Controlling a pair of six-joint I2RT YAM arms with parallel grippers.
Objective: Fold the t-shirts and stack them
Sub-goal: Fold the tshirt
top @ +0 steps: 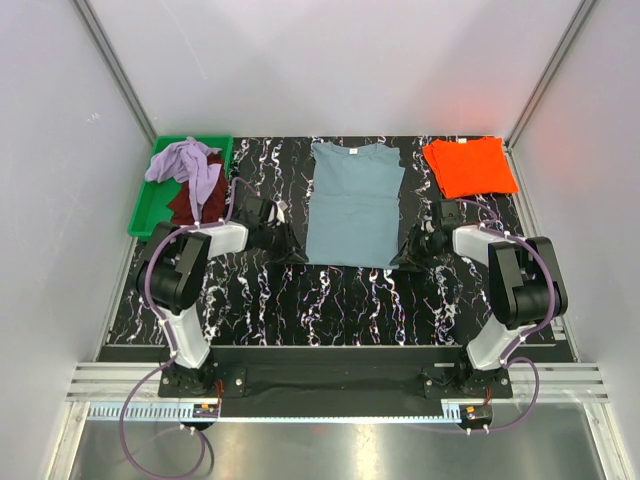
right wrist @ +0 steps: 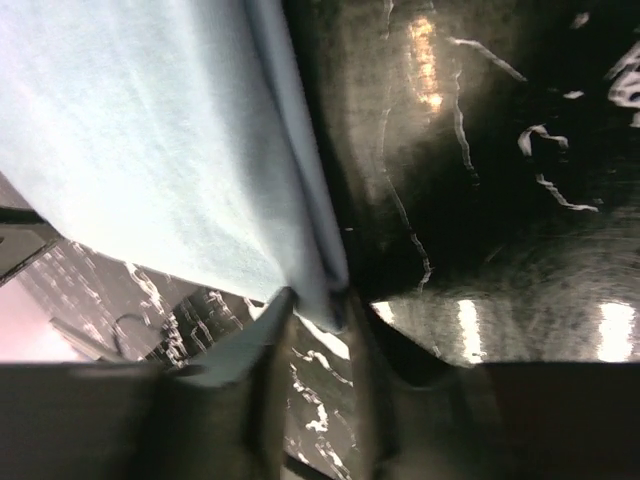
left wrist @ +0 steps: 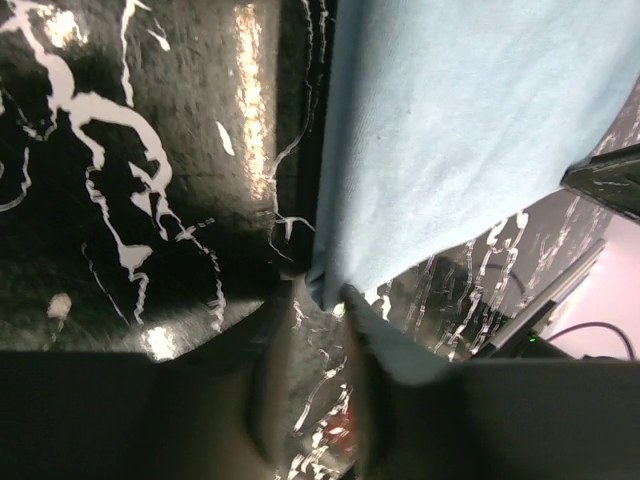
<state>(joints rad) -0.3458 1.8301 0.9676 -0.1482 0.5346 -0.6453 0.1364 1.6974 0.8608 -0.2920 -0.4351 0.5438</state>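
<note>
Fingers [left wrist: 365, 390] pinch blue-grey t-shirt [top: 354, 203] hem corners.

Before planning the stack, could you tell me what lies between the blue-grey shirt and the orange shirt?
Only bare marbled table separates the blue-grey shirt from the orange shirt, seen in the top view.

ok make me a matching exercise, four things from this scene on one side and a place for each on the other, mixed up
Things:
1. blue-grey shirt
2. orange shirt
3. lavender shirt
4. left gripper

Places:
A. folded at the far right of the table
B. at the near left corner of the flat shirt
C. spread flat in the middle of the table
D. heaped in the green tray

Pairs: 1-C, 2-A, 3-D, 4-B
</note>
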